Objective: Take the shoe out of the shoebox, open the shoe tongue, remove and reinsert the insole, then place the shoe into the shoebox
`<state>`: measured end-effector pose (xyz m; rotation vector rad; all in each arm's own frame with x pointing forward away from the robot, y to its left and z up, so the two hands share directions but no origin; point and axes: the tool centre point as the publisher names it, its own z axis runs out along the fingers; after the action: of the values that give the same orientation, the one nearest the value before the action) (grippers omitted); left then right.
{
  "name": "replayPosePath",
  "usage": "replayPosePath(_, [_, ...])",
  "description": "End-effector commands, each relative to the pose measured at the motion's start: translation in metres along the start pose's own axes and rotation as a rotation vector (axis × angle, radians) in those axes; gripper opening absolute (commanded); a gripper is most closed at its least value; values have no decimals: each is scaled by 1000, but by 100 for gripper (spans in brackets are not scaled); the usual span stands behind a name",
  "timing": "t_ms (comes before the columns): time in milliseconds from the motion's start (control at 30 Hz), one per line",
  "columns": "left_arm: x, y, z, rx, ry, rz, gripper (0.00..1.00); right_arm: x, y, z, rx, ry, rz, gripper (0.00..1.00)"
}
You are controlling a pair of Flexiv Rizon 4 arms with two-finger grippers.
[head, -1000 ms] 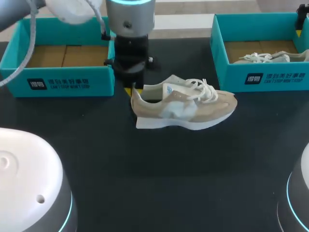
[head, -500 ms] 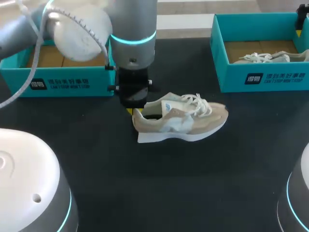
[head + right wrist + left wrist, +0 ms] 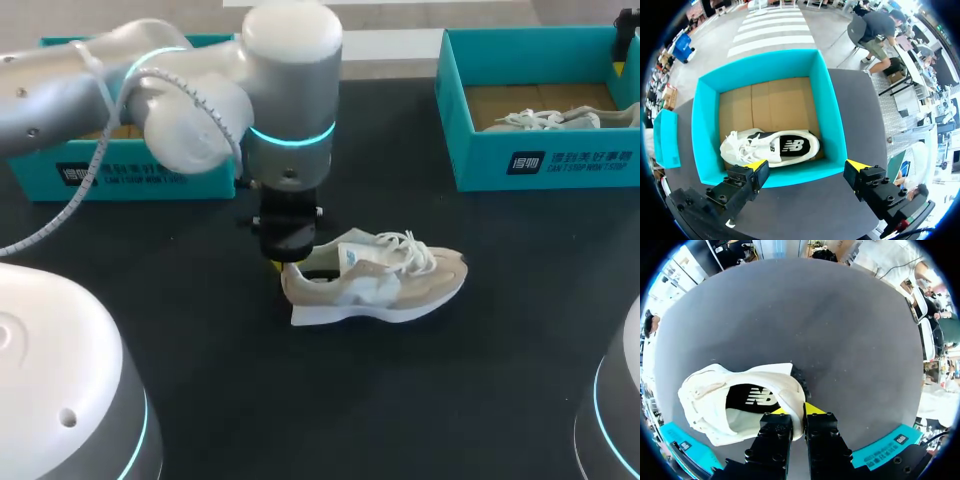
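A beige and white shoe (image 3: 375, 285) with white laces lies mid-table, toe pointing right, its sole at or just above the dark tabletop. My left gripper (image 3: 283, 264) points straight down and grips its heel. In the left wrist view, the left gripper (image 3: 797, 412) is shut on the shoe's (image 3: 730, 400) heel collar, one yellow tip inside and one outside. My right gripper (image 3: 807, 167) hangs open above the right teal shoebox (image 3: 832, 125), where a second shoe (image 3: 772, 147) lies on the cardboard floor.
The left teal shoebox (image 3: 130, 170) stands at the back left, partly hidden by my left arm. The right shoebox (image 3: 540, 165) with the other shoe (image 3: 545, 120) stands at the back right. Dark tabletop (image 3: 330, 400) stretches in front of the shoe.
My left arm has carried the shoe by its heel almost straight down. The right gripper shows no visible movement.
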<state>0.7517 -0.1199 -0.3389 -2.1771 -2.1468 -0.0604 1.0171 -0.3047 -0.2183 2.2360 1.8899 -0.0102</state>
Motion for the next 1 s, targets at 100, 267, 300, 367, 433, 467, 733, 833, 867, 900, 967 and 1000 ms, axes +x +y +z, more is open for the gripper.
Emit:
replayPosePath(100, [3,-11,9,-20,33,-19,0,0,-1,0,-3,2,1,100])
replayPosePath(267, [14,-17,8,-6,36,-31,0,0,-1,0,-3,2,1,100])
replayPosePath(300, [16,-16,9,-5,36,-31,0,0,-1,0,-3,2,1,100])
replayPosePath(367, [23,-16,3,-9,23,-47,0,0,-1,0,-3,2,1,100])
replayPosePath(433, [27,-18,-3,-15,21,-47,0,0,-1,0,-3,2,1,100])
replayPosePath(467, [29,-18,-4,-17,17,-47,0,0,-1,0,-3,2,1,100])
replayPosePath(733, [39,-21,2,4,26,-31,0,0,-1,0,-3,2,1,100])
replayPosePath(833, [40,-24,9,31,26,-21,0,0,-1,0,-3,2,1,100])
replayPosePath(867, [40,-25,12,39,29,-15,0,0,-1,0,-3,2,1,100])
replayPosePath(900, [40,-25,14,41,29,-15,0,0,-1,0,-3,2,1,100])
replayPosePath(967, [40,-26,19,50,31,-10,0,0,-1,0,-3,2,1,100])
replayPosePath(1000, [40,-26,20,51,31,-7,0,0,-1,0,-3,2,1,100])
